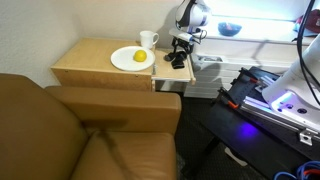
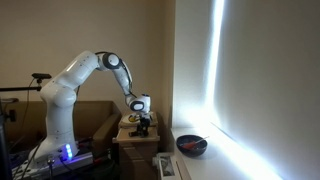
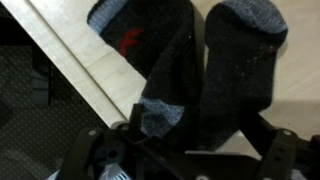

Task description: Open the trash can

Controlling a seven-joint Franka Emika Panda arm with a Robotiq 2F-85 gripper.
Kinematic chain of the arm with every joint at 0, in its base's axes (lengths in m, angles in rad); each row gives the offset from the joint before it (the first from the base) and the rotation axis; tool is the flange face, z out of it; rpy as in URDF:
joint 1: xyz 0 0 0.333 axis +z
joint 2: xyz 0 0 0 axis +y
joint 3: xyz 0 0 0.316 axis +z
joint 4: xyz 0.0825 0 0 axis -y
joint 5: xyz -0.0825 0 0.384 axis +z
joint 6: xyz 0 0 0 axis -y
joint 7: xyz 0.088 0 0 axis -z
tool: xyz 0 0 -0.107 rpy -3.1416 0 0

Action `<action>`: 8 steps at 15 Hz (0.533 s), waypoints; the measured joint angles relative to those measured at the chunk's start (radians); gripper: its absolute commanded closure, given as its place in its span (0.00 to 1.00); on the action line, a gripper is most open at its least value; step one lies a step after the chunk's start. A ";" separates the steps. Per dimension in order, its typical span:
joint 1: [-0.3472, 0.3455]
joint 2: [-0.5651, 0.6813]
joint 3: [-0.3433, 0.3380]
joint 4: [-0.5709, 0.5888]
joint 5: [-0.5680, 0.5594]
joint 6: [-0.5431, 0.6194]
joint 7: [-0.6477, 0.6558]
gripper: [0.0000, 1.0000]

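Note:
A narrow light tan drawer is pulled out of the wooden cabinet. My gripper (image 1: 179, 55) points down onto the far part of the drawer, with dark and grey socks right under the fingers. In the wrist view the two dark padded fingers (image 3: 196, 35) are wide apart over the drawer. I cannot see anything held between them. The gripper also shows in an exterior view (image 2: 143, 124), low over the drawer.
The wooden cabinet (image 1: 90, 68) carries a white plate with a yellow fruit (image 1: 131, 58) and a white cup (image 1: 148, 40). A brown sofa (image 1: 80, 135) fills the front. A dark bowl (image 2: 192, 145) sits on the lit sill. The robot's base frame (image 1: 270, 100) stands beside the drawer.

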 measured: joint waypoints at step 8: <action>-0.015 0.062 -0.001 0.078 0.032 0.010 0.089 0.68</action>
